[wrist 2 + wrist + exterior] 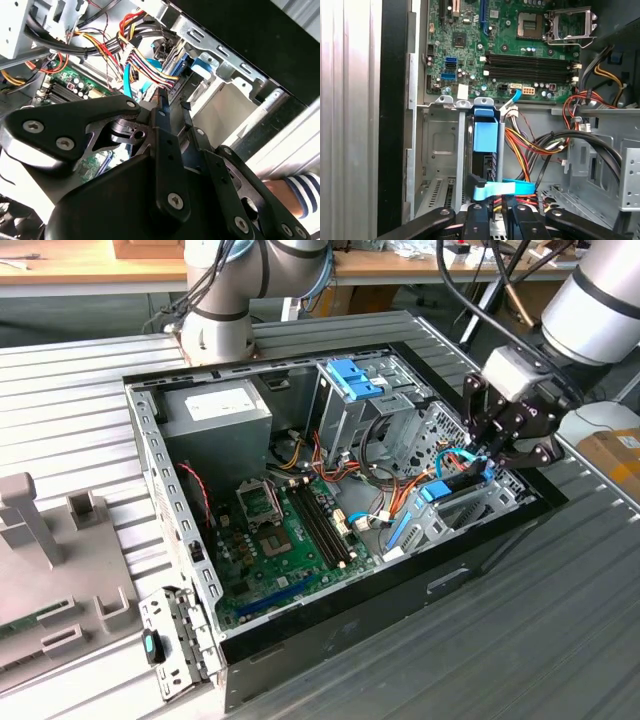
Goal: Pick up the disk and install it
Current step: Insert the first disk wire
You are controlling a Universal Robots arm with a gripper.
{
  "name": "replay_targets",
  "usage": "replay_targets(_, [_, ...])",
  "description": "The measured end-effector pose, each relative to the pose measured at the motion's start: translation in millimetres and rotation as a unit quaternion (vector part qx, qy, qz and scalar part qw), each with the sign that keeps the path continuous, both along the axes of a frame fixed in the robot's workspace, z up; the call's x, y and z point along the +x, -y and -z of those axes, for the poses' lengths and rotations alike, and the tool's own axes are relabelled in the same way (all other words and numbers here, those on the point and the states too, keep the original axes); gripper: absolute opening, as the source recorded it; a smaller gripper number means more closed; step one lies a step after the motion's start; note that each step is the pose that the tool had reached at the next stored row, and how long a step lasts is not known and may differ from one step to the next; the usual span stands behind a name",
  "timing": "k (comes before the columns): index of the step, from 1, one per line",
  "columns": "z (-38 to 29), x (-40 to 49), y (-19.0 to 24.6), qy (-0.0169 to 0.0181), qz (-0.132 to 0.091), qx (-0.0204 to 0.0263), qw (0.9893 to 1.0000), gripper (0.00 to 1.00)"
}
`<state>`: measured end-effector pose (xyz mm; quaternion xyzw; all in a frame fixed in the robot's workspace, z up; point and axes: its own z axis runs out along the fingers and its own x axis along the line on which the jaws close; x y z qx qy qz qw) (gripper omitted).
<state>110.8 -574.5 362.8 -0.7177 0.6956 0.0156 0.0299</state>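
In its bay, the disk [485, 142] stands on edge

computer case [480, 565]: 1 | motherboard [285, 540]: 1 | power-supply box [215, 420]: 1 (far-left corner of the case) | disk [462, 483]: 1 | bare blue bracket [352, 378]: 1 | gripper [497, 455]: 1 | grey fixture [60, 570]: 1

A robotics lab: an opened computer case [330, 640] on a ribbed metal table [520, 640], wooden benches [60, 265] behind.
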Motion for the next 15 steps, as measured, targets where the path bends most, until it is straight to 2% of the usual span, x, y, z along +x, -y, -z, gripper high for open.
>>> replay_targets(3, [-22.7, 0.0, 0.0, 0.0000, 0.000, 0.0000, 1.0000, 0.25])
replay_targets(6, [-37.0, 0.0, 0.0, 0.0000, 0.000, 0.0000, 1.0000, 0.25])
replay_targets(8, [-41.5, 0.0, 0.0, 0.0003, 0.000, -0.0002, 1.0000, 0.25])
replay_targets(9, [-41.7, -0.3, 0.0, 0.0008, 0.000, -0.0026, 1.0000, 0.25])
replay_targets(11, [-41.8, -0.4, 0.1, 0.0009, 0.000, -0.0117, 0.9999, 0.25])
replay_targets(12, [-41.8, -0.4, 0.1, 0.0009, 0.000, -0.0303, 0.9995, 0.25])
replay_targets(13, [-41.7, -0.6, 0.1, 0.0009, 0.000, -0.0463, 0.9989, 0.25])
replay_targets(15, [-41.6, -0.8, 0.3, 0.0009, 0.000, -0.0531, 0.9986, 0.25])
